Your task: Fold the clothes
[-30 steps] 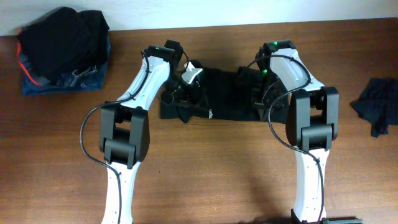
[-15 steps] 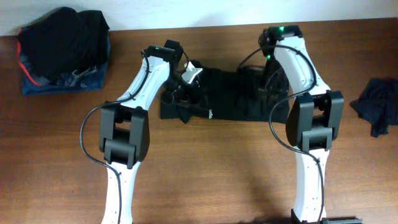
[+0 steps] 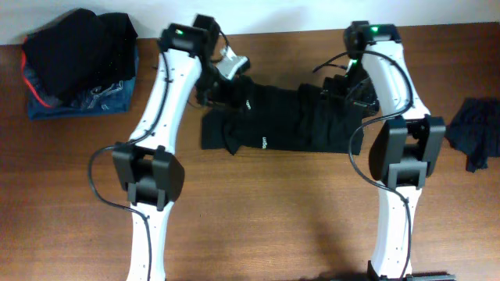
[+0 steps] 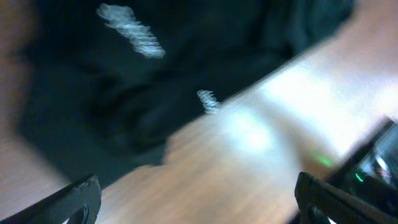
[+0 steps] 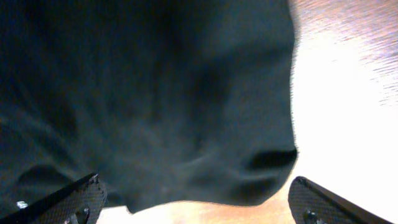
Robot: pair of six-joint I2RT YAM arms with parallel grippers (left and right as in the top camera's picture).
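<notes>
- Black T-shirt (image 3: 281,121): it lies on the wooden table (image 3: 273,218) between your two arms. It is a wide, rumpled band running left to right, and its small white logo (image 3: 264,143) sits near the front edge.
- Left gripper (image 3: 225,84): it is over the far left end of the shirt. In your left wrist view, which is blurred, its fingertips (image 4: 81,199) stand at opposite edges, spread wide with nothing gripped. Shirt and bare wood lie below.
- Right gripper (image 3: 337,87): it is over the far right part of the shirt. In your right wrist view its fingertips (image 5: 78,198) are spread wide and grip nothing, with black fabric beneath.
- Pile of dark clothes (image 3: 78,55): far left corner, well apart from the shirt.
- Dark blue garment (image 3: 473,133): crumpled at the right edge of the table.
</notes>
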